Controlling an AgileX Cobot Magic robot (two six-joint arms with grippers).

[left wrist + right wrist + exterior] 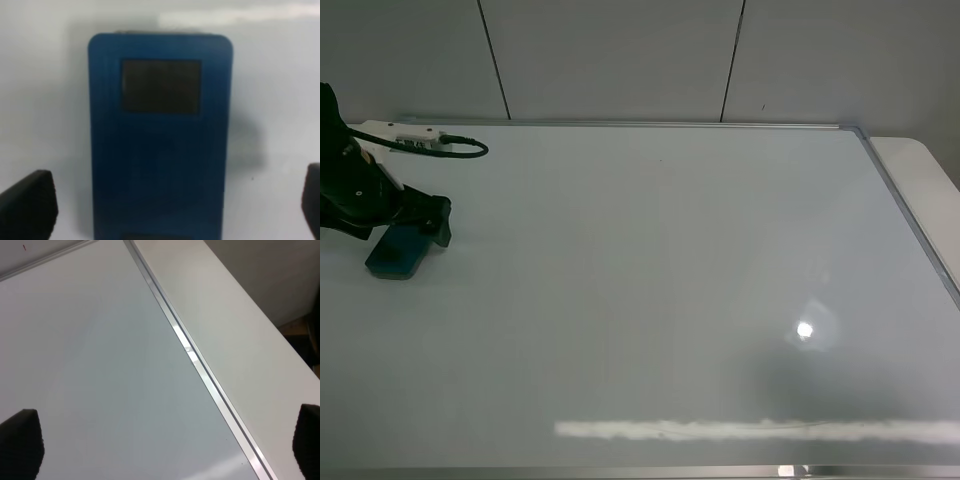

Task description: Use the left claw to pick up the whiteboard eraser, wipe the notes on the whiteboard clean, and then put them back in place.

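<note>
The teal-blue whiteboard eraser (392,255) lies flat on the whiteboard (660,270) at its far left. In the left wrist view the eraser (160,145) fills the middle, one dark square patch on top. My left claw (418,232) hangs just over the eraser's back end, open; its two dark fingertips (27,207) stand wide apart on either side of the eraser without touching it. No marker notes show on the board. My right gripper (165,450) is open and empty above the board's right edge; it is out of the exterior view.
A white camera module (405,135) with a black cable (465,150) sits on the left arm. The board's silver frame (200,365) borders a white table strip (920,180) on the right. A grey panelled wall stands behind.
</note>
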